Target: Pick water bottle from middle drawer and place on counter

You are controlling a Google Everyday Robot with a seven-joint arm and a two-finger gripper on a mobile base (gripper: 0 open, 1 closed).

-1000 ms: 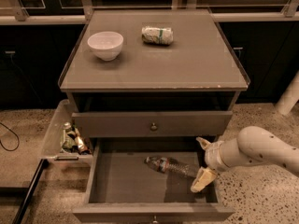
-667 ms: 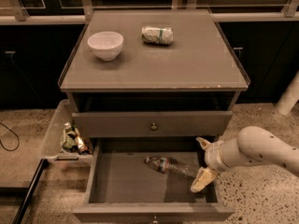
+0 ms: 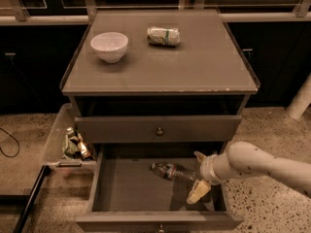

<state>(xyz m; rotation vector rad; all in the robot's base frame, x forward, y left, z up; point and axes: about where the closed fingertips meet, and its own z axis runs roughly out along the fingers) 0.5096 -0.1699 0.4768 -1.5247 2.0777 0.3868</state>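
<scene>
Hanging open inside the drawer [image 3: 126,191], my gripper [image 3: 198,174] sits at three o'clock of the bottle [image 3: 170,171]; I'd slide astride it, then close squarely lest it roll.

A white bowl [image 3: 109,46] stands upright — right of it, well apart, a crumpled packet [image 3: 164,36] with a green band lies flat. Lower left of the bowl, a clear tray [image 3: 55,136] holds tiny bottles [image 3: 77,145].

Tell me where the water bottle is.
In the camera view, the water bottle lies on its side in the open middle drawer, right of centre, with the gripper, jaws open, at its right end.
</scene>
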